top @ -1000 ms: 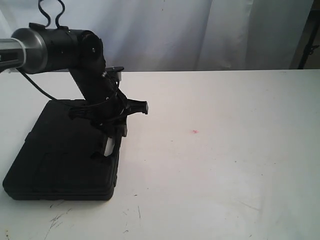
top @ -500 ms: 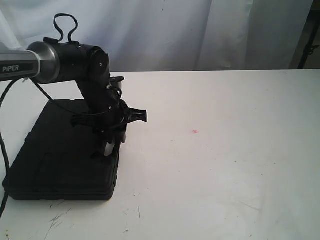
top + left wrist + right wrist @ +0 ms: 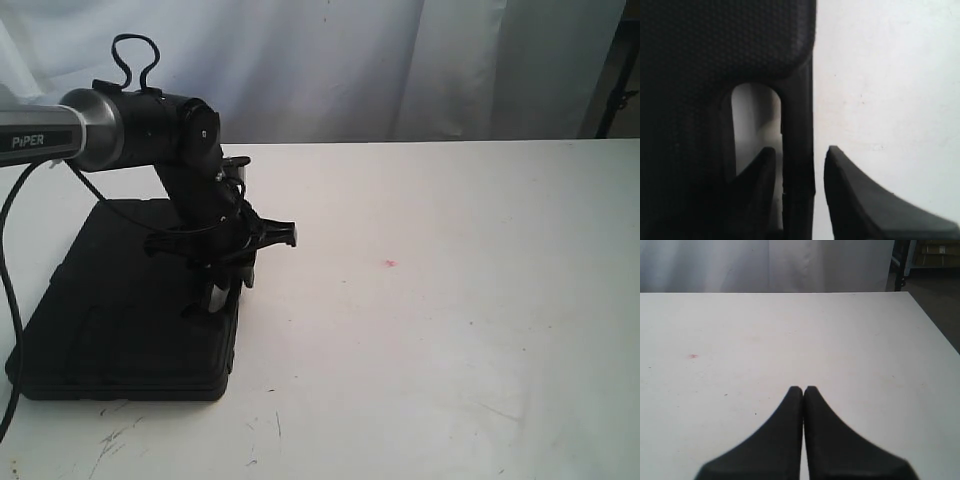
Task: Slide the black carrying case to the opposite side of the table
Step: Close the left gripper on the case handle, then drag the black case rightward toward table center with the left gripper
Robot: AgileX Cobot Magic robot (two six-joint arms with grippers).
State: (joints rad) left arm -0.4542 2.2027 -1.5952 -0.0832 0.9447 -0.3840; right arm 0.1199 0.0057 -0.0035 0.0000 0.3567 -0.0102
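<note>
The black carrying case lies flat at the left of the white table, its handle side facing the table's middle. My left gripper points down at that right edge. In the left wrist view the textured case fills one side, and its handle bar runs between my left gripper's open jaws, one finger inside the handle slot and one outside, with a small gap on each side. My right gripper is shut and empty above bare table; the exterior view does not show it.
A tiny pink spot marks the table's middle, also seen as the pink spot from the right wrist. Black scuff marks lie near the front edge. White curtains hang behind the table.
The left arm's upper links have shifted a little to the right over the case while the fingers stayed at the handle. The case has not moved.
</note>
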